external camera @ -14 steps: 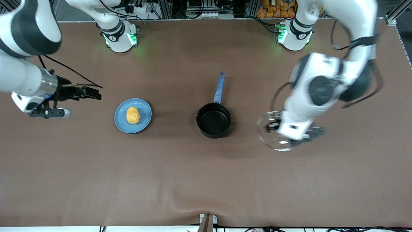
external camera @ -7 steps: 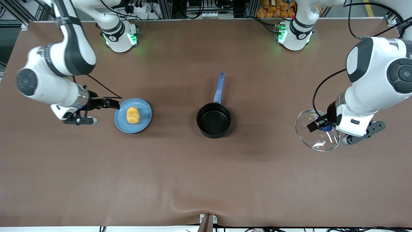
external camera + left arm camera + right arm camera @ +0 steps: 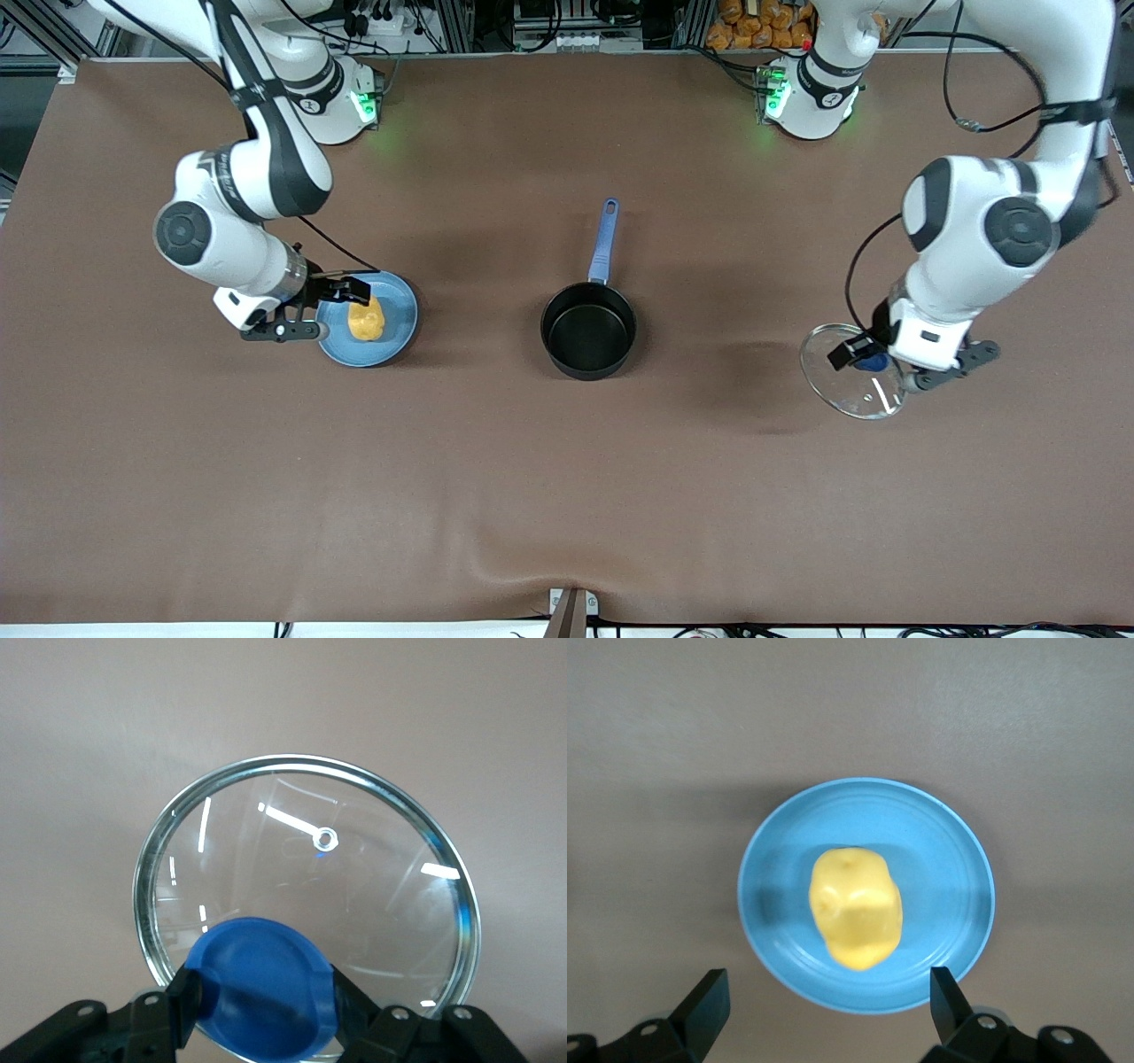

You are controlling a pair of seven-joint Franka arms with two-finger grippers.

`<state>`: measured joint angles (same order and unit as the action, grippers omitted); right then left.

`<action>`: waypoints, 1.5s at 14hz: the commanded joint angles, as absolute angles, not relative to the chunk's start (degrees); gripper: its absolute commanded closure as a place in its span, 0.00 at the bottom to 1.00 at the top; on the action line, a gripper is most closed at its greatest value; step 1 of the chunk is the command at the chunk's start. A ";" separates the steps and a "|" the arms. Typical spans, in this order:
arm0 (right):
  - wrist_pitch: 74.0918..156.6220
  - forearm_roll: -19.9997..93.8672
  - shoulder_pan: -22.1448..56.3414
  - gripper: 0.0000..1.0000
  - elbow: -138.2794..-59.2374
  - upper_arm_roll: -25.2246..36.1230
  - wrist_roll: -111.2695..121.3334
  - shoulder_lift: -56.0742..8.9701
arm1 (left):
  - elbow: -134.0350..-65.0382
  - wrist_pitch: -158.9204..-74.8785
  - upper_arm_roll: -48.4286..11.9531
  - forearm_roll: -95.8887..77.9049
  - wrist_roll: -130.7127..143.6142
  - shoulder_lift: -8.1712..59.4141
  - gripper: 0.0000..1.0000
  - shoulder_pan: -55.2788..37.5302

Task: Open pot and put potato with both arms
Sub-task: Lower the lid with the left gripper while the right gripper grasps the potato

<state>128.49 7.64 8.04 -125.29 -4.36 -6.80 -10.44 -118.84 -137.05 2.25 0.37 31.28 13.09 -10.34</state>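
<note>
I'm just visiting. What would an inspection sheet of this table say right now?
Surface: brown table, slight wrinkle at the front edge.
Job's things: pot open; potato on blue plate; glass lid toward the left arm's end.
Clutter: nothing seen.
Hands: left hand shut on the lid's blue knob; right hand open over the plate's edge.
Cables: black, along both arms.
Surroundings: equipment past the bases.
</note>
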 commanded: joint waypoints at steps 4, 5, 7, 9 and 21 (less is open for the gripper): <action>142.28 5.80 8.87 0.00 -129.81 -4.13 -7.73 -16.42 | -128.76 -145.89 -0.17 0.62 30.41 15.55 0.95 -9.67; 143.08 5.80 9.57 0.00 -129.81 -4.04 -7.73 -17.22 | -128.85 -145.90 -0.26 0.88 30.24 15.99 0.91 -9.67; 144.57 5.71 9.84 0.00 -130.69 -4.04 -7.73 -17.84 | -128.85 -145.90 -0.26 1.40 29.97 17.13 0.52 -9.76; 145.02 5.71 10.11 0.04 -130.96 -4.04 -7.82 -18.02 | -129.28 -145.81 -0.26 3.50 29.44 17.49 0.29 -9.76; 113.76 2.46 14.58 1.00 -103.67 -6.15 -19.75 -18.45 | -100.48 -111.37 -1.41 5.80 29.18 12.22 0.00 -6.51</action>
<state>122.27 3.06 11.64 -113.44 -5.59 -13.67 -18.01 -106.92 -116.90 -0.55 6.20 30.21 12.27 -8.78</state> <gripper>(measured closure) 0.352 0.000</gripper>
